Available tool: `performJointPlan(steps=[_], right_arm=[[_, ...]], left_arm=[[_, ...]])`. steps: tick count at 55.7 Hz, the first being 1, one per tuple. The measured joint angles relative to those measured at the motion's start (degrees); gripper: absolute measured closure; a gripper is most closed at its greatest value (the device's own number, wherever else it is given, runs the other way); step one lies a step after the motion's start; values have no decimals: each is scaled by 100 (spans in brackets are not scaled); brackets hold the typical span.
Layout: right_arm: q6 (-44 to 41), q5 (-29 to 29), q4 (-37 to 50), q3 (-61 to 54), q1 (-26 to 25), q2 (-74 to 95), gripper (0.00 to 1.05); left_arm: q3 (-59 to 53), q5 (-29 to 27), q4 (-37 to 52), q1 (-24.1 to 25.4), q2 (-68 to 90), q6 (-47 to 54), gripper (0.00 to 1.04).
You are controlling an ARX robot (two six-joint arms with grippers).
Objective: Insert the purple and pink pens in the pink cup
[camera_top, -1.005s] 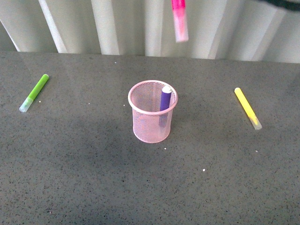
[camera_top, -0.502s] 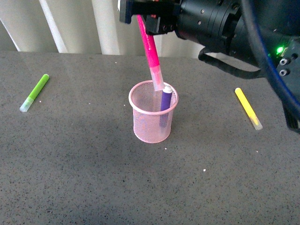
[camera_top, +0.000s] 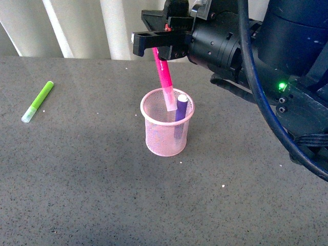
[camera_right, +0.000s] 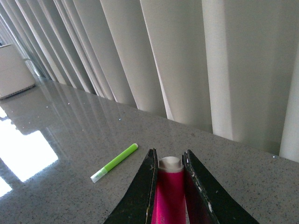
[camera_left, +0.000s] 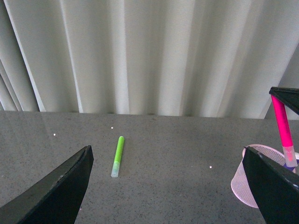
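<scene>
The pink cup (camera_top: 167, 136) stands mid-table, a light pink mesh holder, also seen at the edge of the left wrist view (camera_left: 244, 182). The purple pen (camera_top: 180, 109) leans inside it, its white cap poking above the rim. My right gripper (camera_top: 159, 47) hangs above the cup, shut on the pink pen (camera_top: 165, 77), which tilts down with its clear cap just inside the cup's rim. In the right wrist view the pink pen (camera_right: 170, 186) sits clamped between the black fingers (camera_right: 142, 196). My left gripper (camera_left: 173, 186) is open over bare table, holding nothing.
A lime-green marker (camera_top: 37, 101) lies on the table at the far left, and shows in both wrist views (camera_left: 117, 155) (camera_right: 114, 162). The right arm's black body (camera_top: 256, 66) fills the upper right. Pale vertical blinds (camera_top: 82, 28) back the dark speckled tabletop (camera_top: 92, 195).
The right gripper has come down with the pink pen, whose capped end went from above the cup to inside the rim. The arm now hides the yellow marker.
</scene>
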Motion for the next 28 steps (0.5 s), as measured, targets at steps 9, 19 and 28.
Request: performJointPlan(steps=[9, 19, 28], right_arm=[[-17, 44, 22, 144, 0, 170, 93], [-17, 70, 20, 223, 2, 289, 93], [-33, 17, -24, 234, 52, 306, 79]], left_arm=[[0, -2, 0, 0, 0, 0, 7], [0, -2, 0, 0, 0, 0, 7], [0, -2, 0, 0, 0, 0, 7]])
